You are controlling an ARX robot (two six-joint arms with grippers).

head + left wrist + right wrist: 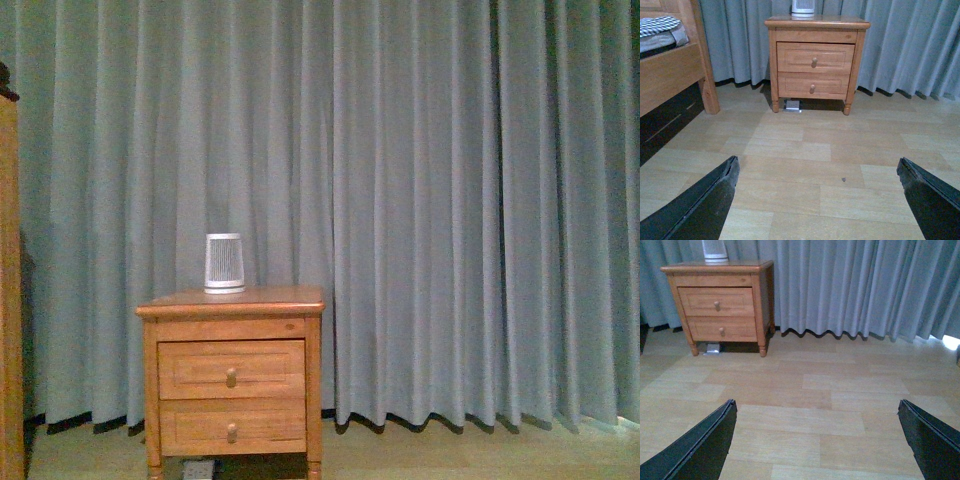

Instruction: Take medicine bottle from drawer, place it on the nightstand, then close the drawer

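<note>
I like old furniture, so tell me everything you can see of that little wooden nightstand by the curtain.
The nightstand is a small honey-brown wooden cabinet with a glossy rounded-edge top and short legs on the floor. Its upper drawer and lower drawer are both shut, each with a round knob. A white ribbed device stands upright on top; grey-blue curtains hang behind.

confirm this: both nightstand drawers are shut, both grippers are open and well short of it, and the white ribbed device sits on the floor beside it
Not the floor: the front view shows the white ribbed device standing on the nightstand top. The upper drawer and lower drawer are shut; the left gripper and right gripper are open, well short of it.
</note>
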